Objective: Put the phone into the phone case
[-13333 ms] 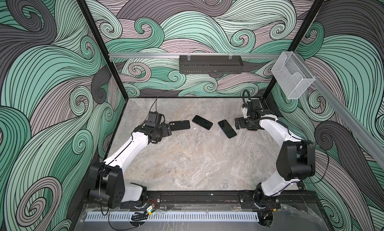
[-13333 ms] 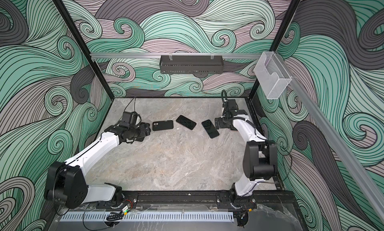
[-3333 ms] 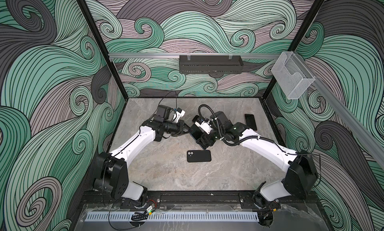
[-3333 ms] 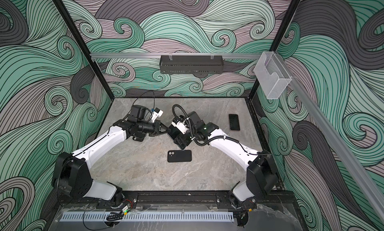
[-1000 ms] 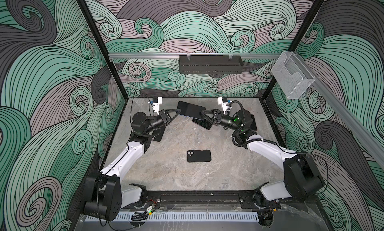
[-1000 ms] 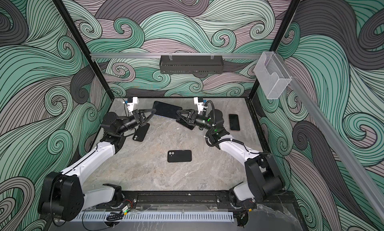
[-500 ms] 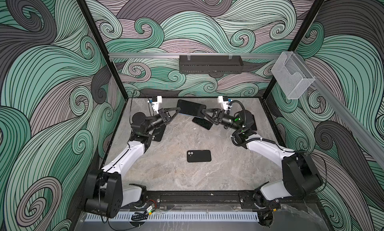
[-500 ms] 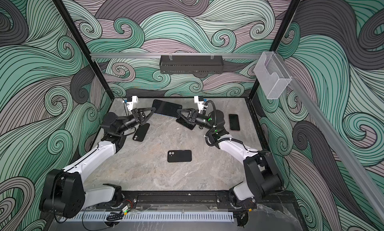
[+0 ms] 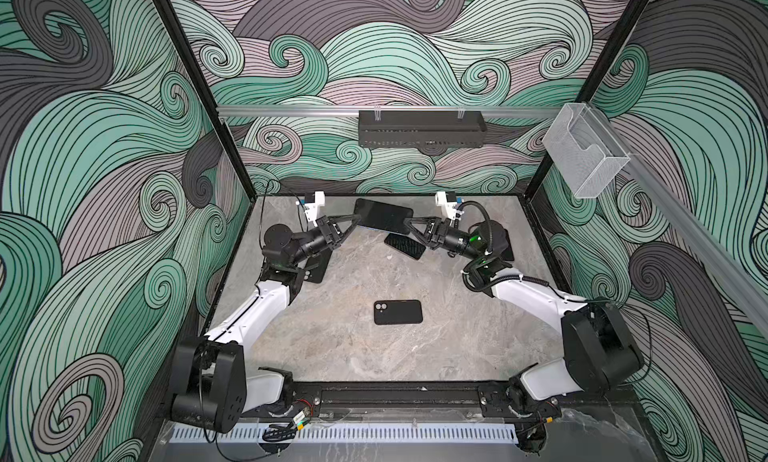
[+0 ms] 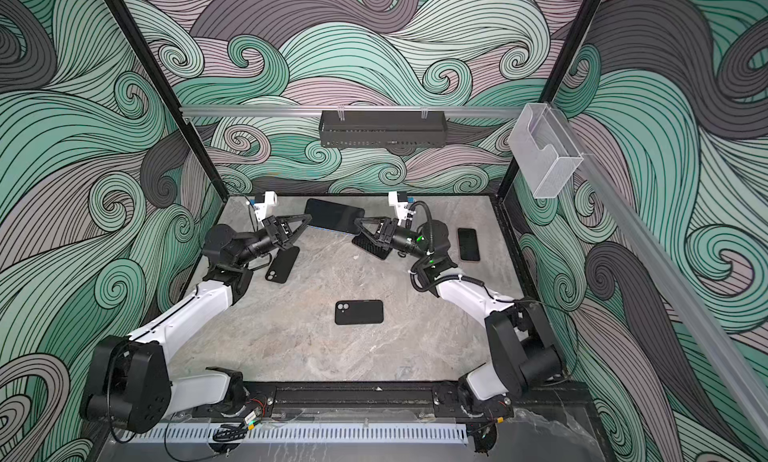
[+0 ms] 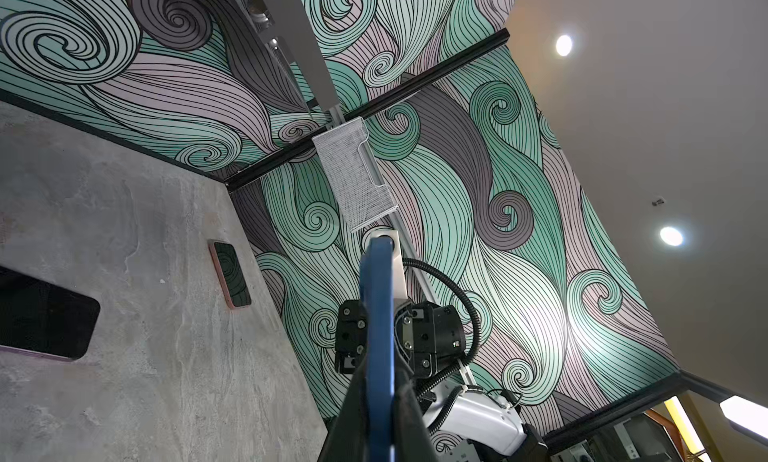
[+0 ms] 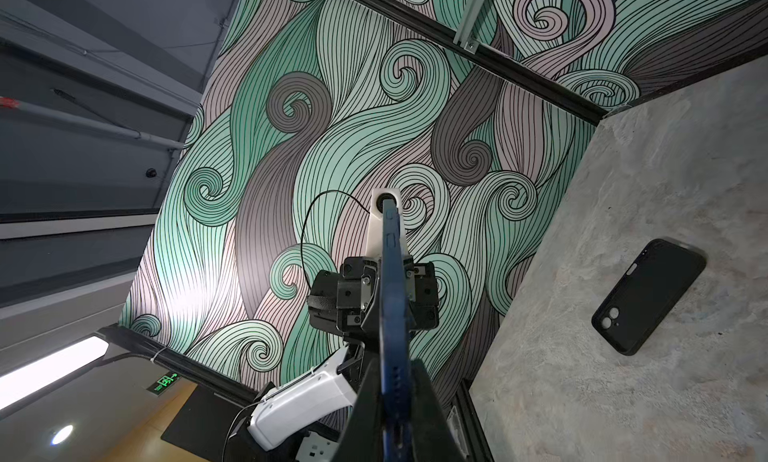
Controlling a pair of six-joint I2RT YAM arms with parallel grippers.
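The blue-edged black phone (image 9: pixel 384 221) hangs in the air above the far part of the grey marbled tabletop (image 9: pixel 353 356), dark face up, spanned between the two arms in both top views. The left gripper (image 9: pixel 358 220) is clenched on one short end of it. The right gripper (image 9: pixel 406 221) is clenched on the opposite end, and each pair of black fingers narrows to a point on the phone's edge (in the right wrist view the phone (image 12: pixel 392 314) shows edge-on, running straight from one claw to the other). Below it and nearer the front, in the middle of the table, lies the flat black phone case (image 10: pixel 358 312) with two round camera holes, apart from everything else. A second black case (image 10: pixel 282 264) lies just beside the left arm's wrist. A dark textured slab (image 10: pixel 372 248) lies on the table beneath the right gripper, and a dark-screened phone (image 10: pixel 468 244) rests near the right wall. A pale mesh bin (image 9: pixel 584 157) hangs on the right rail.
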